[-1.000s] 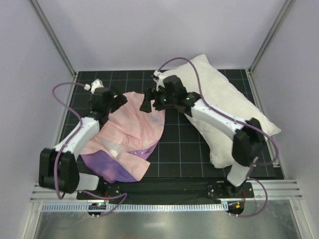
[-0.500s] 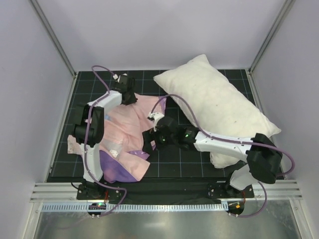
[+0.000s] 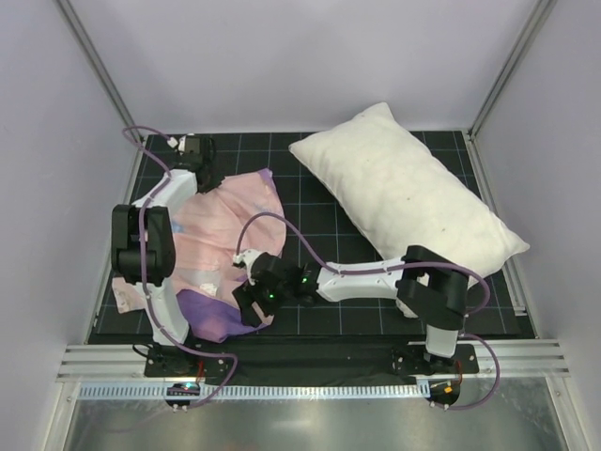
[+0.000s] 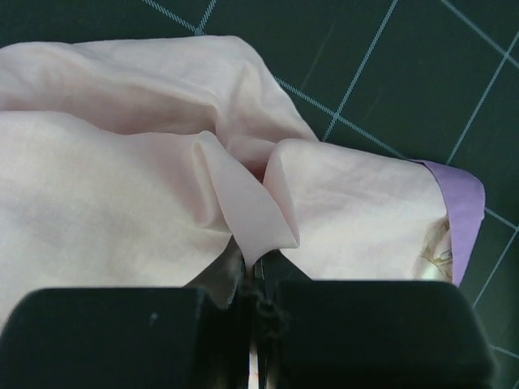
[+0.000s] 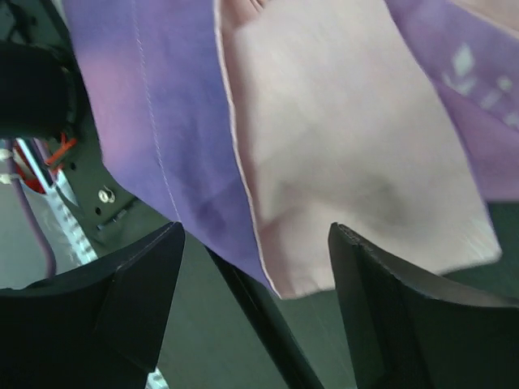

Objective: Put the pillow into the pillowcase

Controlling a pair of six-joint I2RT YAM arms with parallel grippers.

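Now, on the black mat [image 3: 324, 211] we see the pillow [image 3: 413, 202] lying whole at the far right, well apart from both grippers. The pillowcase [image 3: 225, 225] lies crumpled at the left, mostly its pale pink inside turned up, with purple at the near edge. Its left border is partly hidden behind the left arm [image 3: 150, 240], and we cannot make out where its opening is. This arm is folded back and reaches to the far edge of the pillowcase, where the left gripper [image 4: 253, 284] is pressed together on a small fold of pink cloth. The right arm [image 3: 362, 280] stretches low across the mat toward the left. The right gripper [image 5: 255, 235] hovers over the near purple corner with its fingers apart; whether they touch the cloth, we cannot tell.
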